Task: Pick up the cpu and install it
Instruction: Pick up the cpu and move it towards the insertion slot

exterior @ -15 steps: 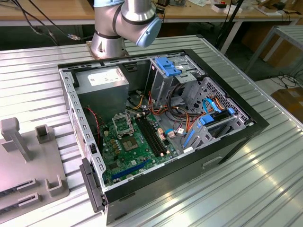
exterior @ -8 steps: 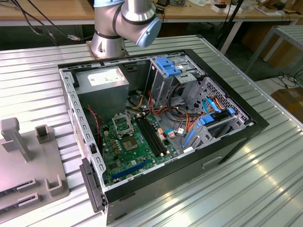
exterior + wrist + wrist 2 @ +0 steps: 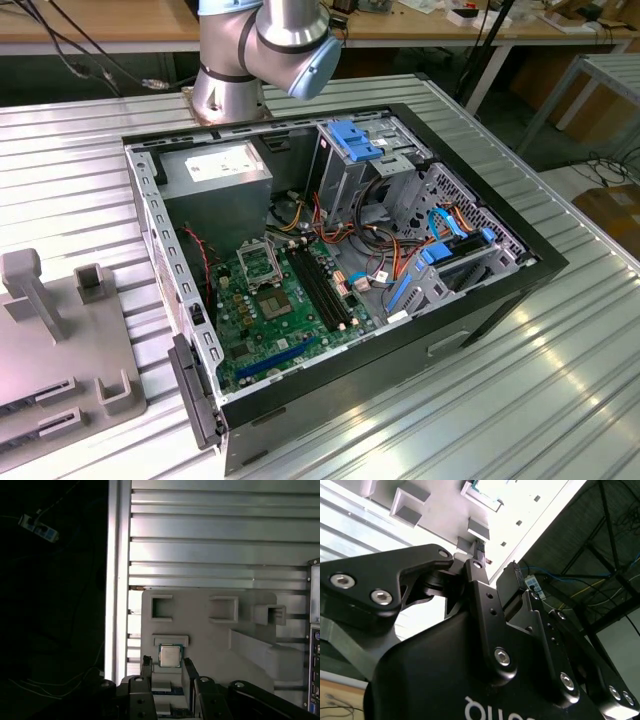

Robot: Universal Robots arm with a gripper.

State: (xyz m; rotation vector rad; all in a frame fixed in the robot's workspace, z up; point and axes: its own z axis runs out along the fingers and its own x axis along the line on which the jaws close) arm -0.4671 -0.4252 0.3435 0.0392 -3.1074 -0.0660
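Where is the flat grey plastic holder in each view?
Exterior view: flat grey plastic holder at the exterior view's left, beside the black computer case.
First wrist view: holder under the small silvery square cpu.
Second wrist view: holder beyond the gripper.
Shared landmark: ribbed metal table.

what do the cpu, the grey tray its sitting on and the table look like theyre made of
The cpu: metal lid, satin silvery-grey, with a soft sheen in the first wrist view.
The grey tray: probably plastic, matte and evenly coloured, with blocky pockets; painted metal is possible.
The table: bare ribbed metal, likely aluminium, with bright streaks along the slats.
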